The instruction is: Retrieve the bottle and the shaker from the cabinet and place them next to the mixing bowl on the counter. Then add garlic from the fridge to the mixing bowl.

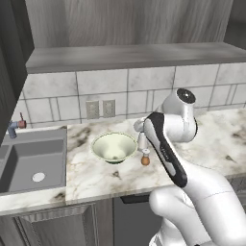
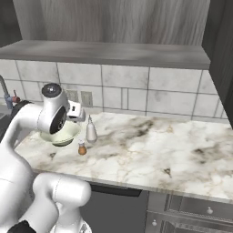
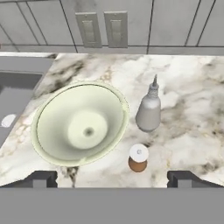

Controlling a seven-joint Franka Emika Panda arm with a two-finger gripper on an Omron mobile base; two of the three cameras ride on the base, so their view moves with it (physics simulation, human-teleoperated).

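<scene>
my gripper (image 3: 111, 178) spread, empty | bottle (image 3: 148, 111), shaker (image 3: 138, 158) right of mixing bowl (image 3: 81, 124), frame centre | lift straight, then fetch garlic

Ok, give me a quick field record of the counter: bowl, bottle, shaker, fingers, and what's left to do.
bowl: on counter, beside sink, no garlic inside
bottle: upright, just beside the bowl
shaker: upright, in front of the bottle, apart from it
fingers: open, holding nothing, above the counter
done: bottle and shaker placed by bowl
left: garlic
</scene>
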